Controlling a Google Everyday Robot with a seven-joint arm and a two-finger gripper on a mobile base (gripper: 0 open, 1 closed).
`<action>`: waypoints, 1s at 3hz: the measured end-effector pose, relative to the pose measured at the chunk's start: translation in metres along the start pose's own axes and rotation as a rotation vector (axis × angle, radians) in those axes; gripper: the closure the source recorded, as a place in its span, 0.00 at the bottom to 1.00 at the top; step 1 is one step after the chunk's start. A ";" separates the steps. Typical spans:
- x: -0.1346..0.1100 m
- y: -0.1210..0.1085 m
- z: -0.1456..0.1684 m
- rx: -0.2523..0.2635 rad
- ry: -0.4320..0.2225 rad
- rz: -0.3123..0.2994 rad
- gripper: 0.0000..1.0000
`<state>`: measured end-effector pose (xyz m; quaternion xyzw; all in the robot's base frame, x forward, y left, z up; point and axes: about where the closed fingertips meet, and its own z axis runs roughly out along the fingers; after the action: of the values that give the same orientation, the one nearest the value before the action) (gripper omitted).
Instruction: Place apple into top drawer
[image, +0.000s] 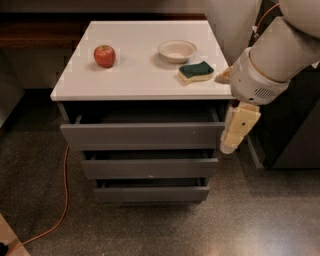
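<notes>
The red apple (104, 55) sits on the left part of the white cabinet top (135, 75), in the open. The top drawer (142, 135) is pulled out a little, and a dark strip of its inside shows under the top's front edge. My gripper (235, 132) hangs pointing down at the cabinet's right front corner, level with the top drawer's right end and far to the right of the apple. It holds nothing that I can see.
A beige bowl (176, 50) and a green-and-yellow sponge (195, 71) lie on the right part of the top. Two narrower drawers (150, 168) below are also slightly out. An orange cable (64, 200) runs over the floor at left. Dark furniture (295, 130) stands at right.
</notes>
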<state>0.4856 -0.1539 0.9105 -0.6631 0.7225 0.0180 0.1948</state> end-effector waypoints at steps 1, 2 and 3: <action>-0.013 -0.005 0.026 -0.013 -0.040 -0.051 0.00; -0.027 -0.007 0.055 -0.028 -0.067 -0.073 0.00; -0.034 -0.009 0.079 -0.019 -0.077 -0.069 0.00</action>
<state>0.5166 -0.0998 0.8502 -0.6883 0.6909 0.0434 0.2166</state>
